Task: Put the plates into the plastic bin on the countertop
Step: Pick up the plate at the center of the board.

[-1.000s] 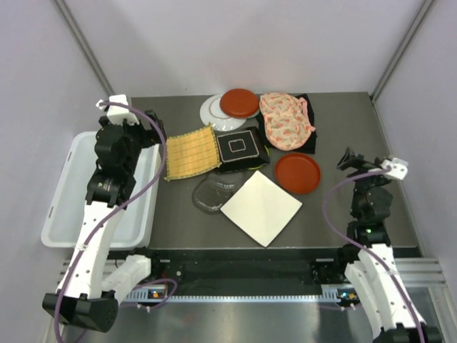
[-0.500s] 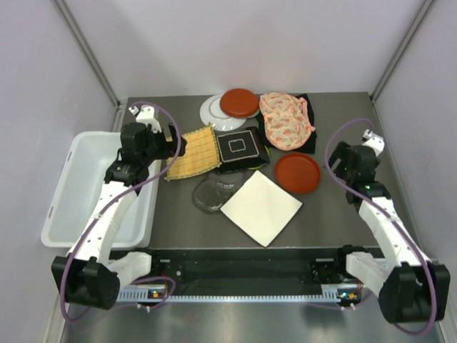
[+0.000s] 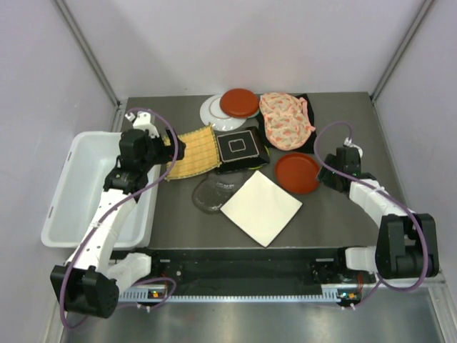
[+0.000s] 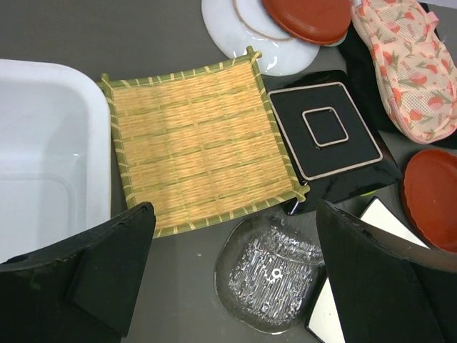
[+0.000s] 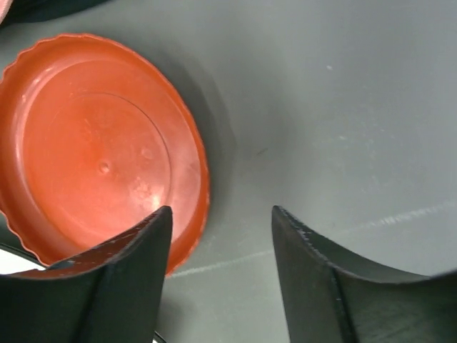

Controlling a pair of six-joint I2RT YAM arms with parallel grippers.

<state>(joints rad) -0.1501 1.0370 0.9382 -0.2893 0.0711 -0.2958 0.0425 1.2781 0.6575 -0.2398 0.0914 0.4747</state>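
Right gripper [image 5: 221, 230] has swung down to the red plate [image 5: 100, 153] rim on the countertop [image 5: 343, 107], jaws apart, empty, placed to nip its edge. Left gripper [image 4: 232, 236] hangs spread over the woven plate [image 4: 200, 143] beside the plastic bin [image 4: 43, 150].

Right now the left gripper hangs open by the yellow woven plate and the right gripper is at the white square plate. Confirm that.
Wrong on one point. The left gripper does hang open by the yellow woven plate, but the right gripper is at the rim of the red round plate, not the white square plate; the right wrist view shows it.
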